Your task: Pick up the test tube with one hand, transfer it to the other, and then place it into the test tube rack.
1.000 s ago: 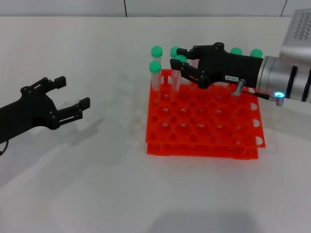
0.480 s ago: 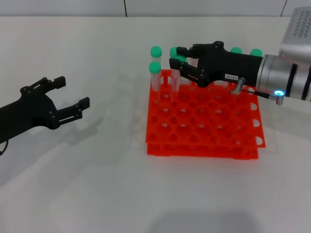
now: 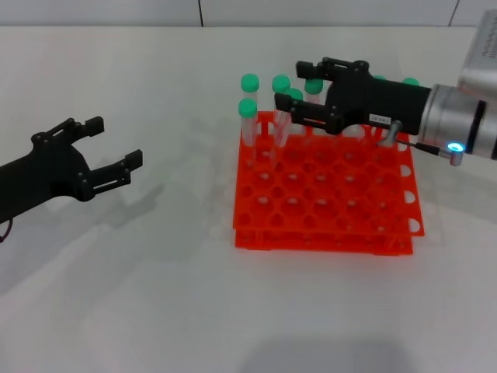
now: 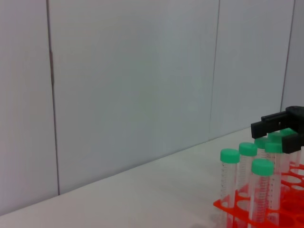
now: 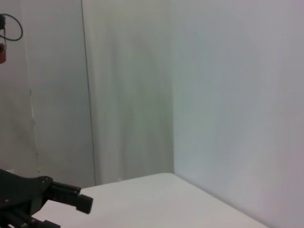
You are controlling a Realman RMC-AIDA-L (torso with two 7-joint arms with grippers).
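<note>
The test tube [image 3: 293, 96], clear with a green cap, stands tilted to the right in a back-row hole of the orange test tube rack [image 3: 334, 225]. My right gripper [image 3: 289, 85], black with a white wrist label, hovers open just above and behind that cap and holds nothing. Another capped tube [image 3: 314, 85] shows between its fingers. Far to the left, above the table, my left gripper [image 3: 114, 141] is open and empty. In the left wrist view, the rack's corner [image 4: 227, 207] with several capped tubes [image 4: 262, 167] shows, with the right gripper's fingers [image 4: 270, 124] above them.
Several more green-capped tubes [image 3: 249, 81] stand along the rack's back rows and its left side. The rack's front rows are open holes. White tabletop [image 3: 178, 295] surrounds it. The right wrist view shows a wall and the left gripper's finger [image 5: 66, 199].
The right gripper has spread its fingers wider and shifted slightly to the right. The tube stays standing in the rack. The left gripper barely moved.
</note>
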